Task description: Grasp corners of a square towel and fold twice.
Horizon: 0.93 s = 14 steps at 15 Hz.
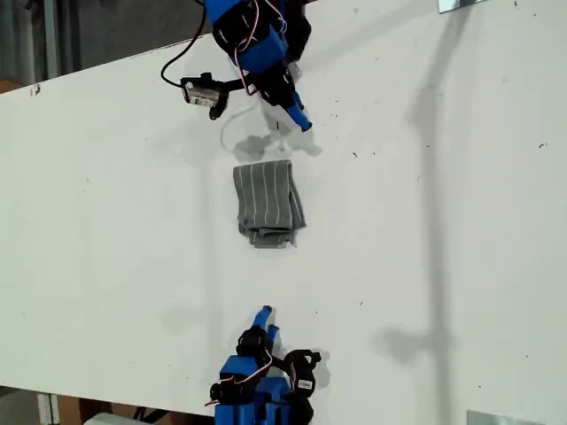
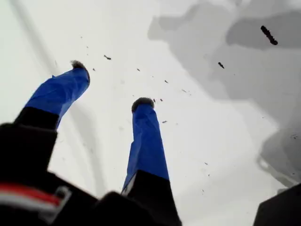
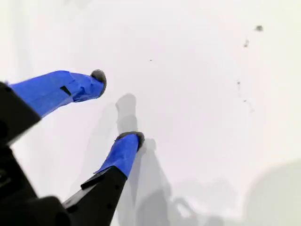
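Note:
The towel (image 1: 268, 204), grey with thin white stripes, lies folded into a small rectangle in the middle of the white table (image 1: 425, 230). Its layers bunch at the end nearer the exterior view's bottom, and I cannot make out single corners there. My first gripper (image 2: 111, 84) is open over bare table with nothing between its blue fingers. My second gripper (image 3: 115, 106) is open too, also over bare table. In the exterior view one arm's gripper (image 1: 299, 117) hangs above the towel's far end and another arm's gripper (image 1: 265, 316) sits below it. Both are apart from the cloth. Neither wrist view shows the towel.
A black camera (image 1: 202, 92) on a cable sticks out beside the arm at the exterior view's top. Metal plates show at the exterior view's top right (image 1: 461, 3) and bottom right (image 1: 500, 418). The table's far edge runs along the exterior view's upper left.

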Available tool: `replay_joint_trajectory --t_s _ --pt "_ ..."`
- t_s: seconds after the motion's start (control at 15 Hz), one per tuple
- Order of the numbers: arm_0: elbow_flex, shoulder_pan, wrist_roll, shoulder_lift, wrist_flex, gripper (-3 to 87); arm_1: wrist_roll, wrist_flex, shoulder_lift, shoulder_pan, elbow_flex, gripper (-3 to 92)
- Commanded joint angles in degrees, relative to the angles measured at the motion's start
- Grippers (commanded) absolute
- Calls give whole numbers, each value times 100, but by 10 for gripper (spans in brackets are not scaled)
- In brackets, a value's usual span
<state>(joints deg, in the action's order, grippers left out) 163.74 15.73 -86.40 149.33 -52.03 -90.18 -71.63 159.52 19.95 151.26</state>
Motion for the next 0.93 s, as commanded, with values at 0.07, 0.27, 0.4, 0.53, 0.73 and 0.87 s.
replay_joint_trajectory --t_s 0.07,0.27,0.4,0.53,0.73,0.87 --pt "615 -817 -809 3753 -1819 217 -211 325 378 62 475 240" --pt "896 -949 -782 4983 -2751 218 -721 -264 1863 114 1301 234" --pt "976 -1011 -431 4983 -2628 217 -853 -747 2751 325 1547 238" --pt "1459 -1081 -325 4729 -2364 217 -861 -765 2804 448 1556 236" --pt "1485 -1573 378 4939 -2303 206 -1143 -703 2813 1494 1582 235" --pt "1494 -1995 835 4939 -2303 199 -1002 -773 2856 1503 1485 225"
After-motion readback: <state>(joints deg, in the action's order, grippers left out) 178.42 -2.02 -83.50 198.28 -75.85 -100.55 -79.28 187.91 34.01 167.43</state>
